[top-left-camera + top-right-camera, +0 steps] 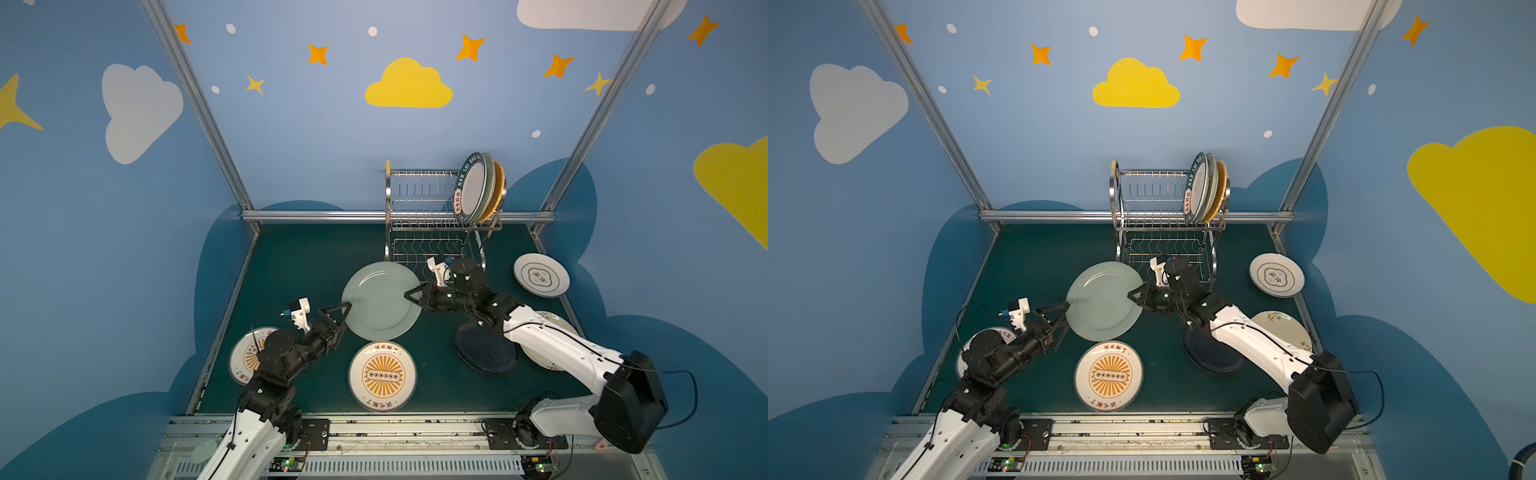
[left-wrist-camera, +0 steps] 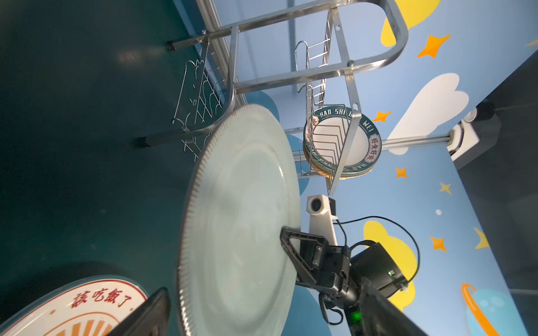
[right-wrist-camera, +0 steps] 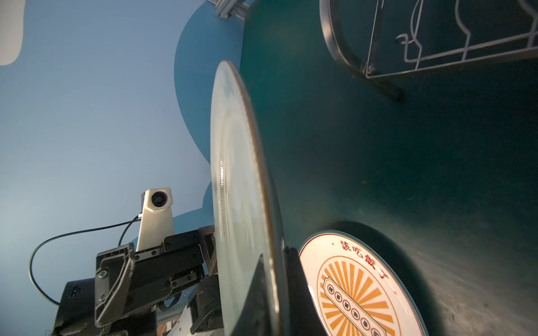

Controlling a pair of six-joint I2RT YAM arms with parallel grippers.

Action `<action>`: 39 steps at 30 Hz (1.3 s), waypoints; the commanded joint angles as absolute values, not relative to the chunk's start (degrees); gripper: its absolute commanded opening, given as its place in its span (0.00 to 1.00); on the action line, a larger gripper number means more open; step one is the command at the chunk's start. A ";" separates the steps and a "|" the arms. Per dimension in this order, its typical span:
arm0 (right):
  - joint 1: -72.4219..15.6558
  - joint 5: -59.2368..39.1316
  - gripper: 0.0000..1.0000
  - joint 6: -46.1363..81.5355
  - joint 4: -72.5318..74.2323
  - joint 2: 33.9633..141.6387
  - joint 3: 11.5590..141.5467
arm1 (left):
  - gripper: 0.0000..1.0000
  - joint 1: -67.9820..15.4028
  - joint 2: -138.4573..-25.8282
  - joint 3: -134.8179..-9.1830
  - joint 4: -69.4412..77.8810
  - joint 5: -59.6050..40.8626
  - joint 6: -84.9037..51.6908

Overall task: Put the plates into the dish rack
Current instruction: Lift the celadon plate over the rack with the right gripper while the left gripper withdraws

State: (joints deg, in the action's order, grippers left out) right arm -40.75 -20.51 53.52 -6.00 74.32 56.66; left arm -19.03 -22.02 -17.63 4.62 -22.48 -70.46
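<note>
A pale grey-green plate (image 1: 378,301) (image 1: 1102,301) hangs tilted above the green table in front of the dish rack (image 1: 432,199) (image 1: 1158,199). My right gripper (image 1: 409,295) (image 3: 275,256) is shut on its right rim. My left gripper (image 1: 345,316) (image 2: 265,288) is open at the opposite rim, its fingers spread wide on either side of the edge without touching it. Three plates stand upright at the right end of the rack's upper tier, the front one with a lettered dark rim (image 1: 473,187).
Flat on the table lie a sunburst plate (image 1: 382,376), another (image 1: 249,353) under my left arm, a black plate (image 1: 484,349) and a floral plate (image 1: 552,328) under my right arm, and a white emblem plate (image 1: 540,274) at the right edge.
</note>
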 commanded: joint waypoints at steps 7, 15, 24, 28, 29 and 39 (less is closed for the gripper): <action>-40.86 -13.57 0.00 47.98 -6.58 62.14 61.60 | 1.00 -17.01 -17.74 -33.58 -22.88 -19.27 -48.73; -40.34 -10.49 0.00 40.32 -16.06 63.59 74.83 | 1.00 -16.96 -19.47 -41.29 -35.81 -16.92 -31.90; -33.88 -8.15 0.00 39.13 -19.99 69.67 89.08 | 1.00 -13.71 -14.33 -35.83 -32.94 -9.67 -31.97; -32.35 -3.11 0.00 36.74 -23.52 74.02 97.55 | 1.00 -10.37 -12.58 -34.92 -31.35 -13.04 -32.77; -32.34 -0.35 0.00 35.51 -25.32 75.40 100.41 | 1.00 -9.81 -12.31 -34.82 -31.27 -14.17 -32.99; -31.94 21.35 0.00 24.91 -35.10 87.22 121.10 | 1.00 -8.98 -9.45 -34.45 -30.44 -16.10 -33.36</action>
